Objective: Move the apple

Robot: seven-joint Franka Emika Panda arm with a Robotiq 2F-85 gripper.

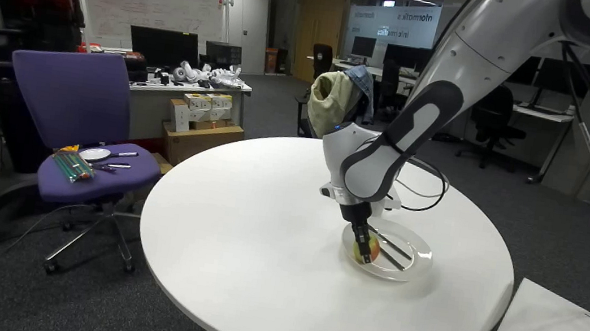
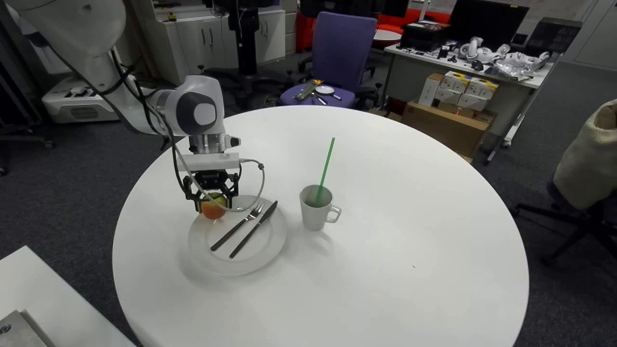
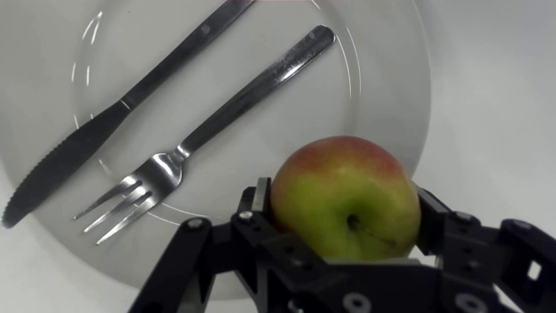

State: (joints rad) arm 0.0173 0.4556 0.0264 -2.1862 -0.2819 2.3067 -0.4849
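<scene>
The apple (image 3: 343, 195), yellow-green with a red blush and a dark stem hollow, sits between the two fingers of my gripper (image 3: 344, 200) in the wrist view. Both pads press on its sides, so the gripper is shut on it. In both exterior views the apple (image 2: 213, 210) shows at the rim of a white plate, with the gripper (image 2: 214, 204) coming down from above. One finger covers part of the apple (image 1: 375, 246) in an exterior view. Whether its underside touches the plate I cannot tell.
The plate (image 2: 236, 265) holds a fork (image 3: 243, 102) and a knife (image 3: 147, 84) lying side by side. A white cup (image 2: 313, 219) with a green straw (image 2: 327, 161) stands beside the plate on the round white table (image 2: 409, 202). A purple chair (image 1: 73, 96) is beyond the table.
</scene>
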